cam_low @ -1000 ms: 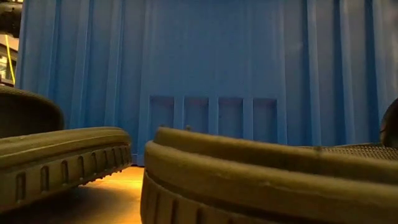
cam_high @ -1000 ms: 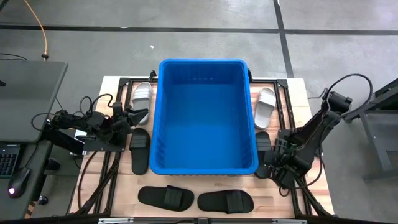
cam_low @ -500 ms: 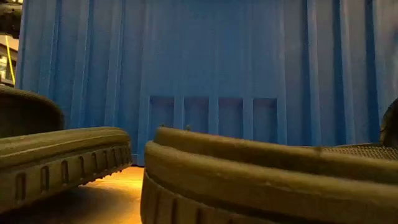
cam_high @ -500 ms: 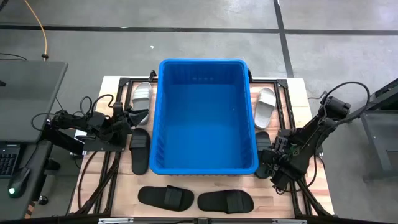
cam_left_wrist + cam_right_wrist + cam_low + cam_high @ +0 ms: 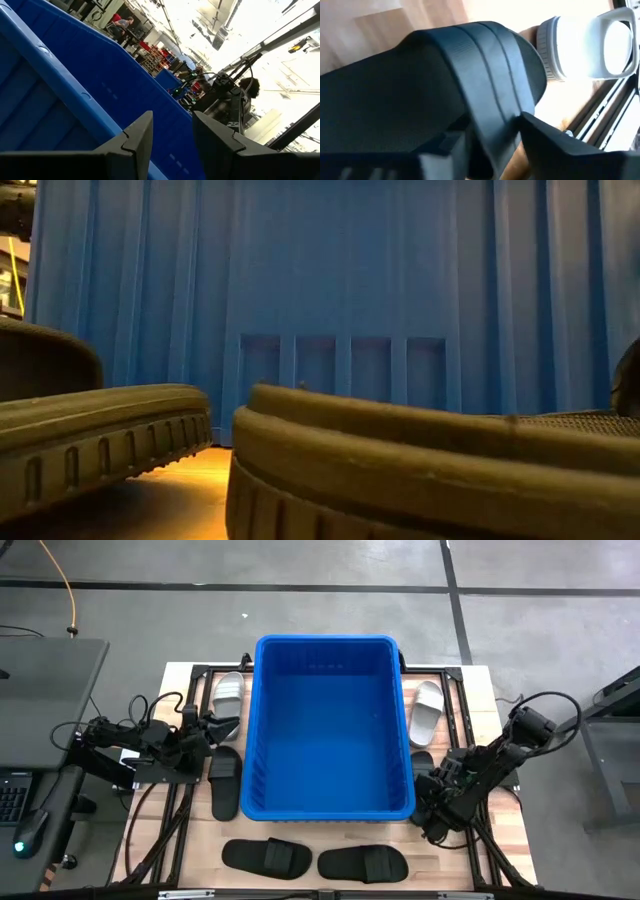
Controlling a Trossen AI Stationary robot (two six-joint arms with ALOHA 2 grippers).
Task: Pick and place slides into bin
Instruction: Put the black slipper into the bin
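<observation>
Right end effector [image 5: 492,145] clamps black slide [image 5: 445,85] strap (hidden overhead), left end effector [image 5: 172,135] apart.

We see the bin [image 5: 327,725] filling the table's centre, its interior open from above. Narrow side lanes hold slides: black slide [image 5: 224,781] and white slide [image 5: 228,692] left, another white slide [image 5: 428,711] right.

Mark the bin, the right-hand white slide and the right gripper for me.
bin [image 5: 330,643], high view, far rim.
white slide [image 5: 427,712], high view, its strap.
right gripper [image 5: 427,808], high view, at the black slide.
</observation>
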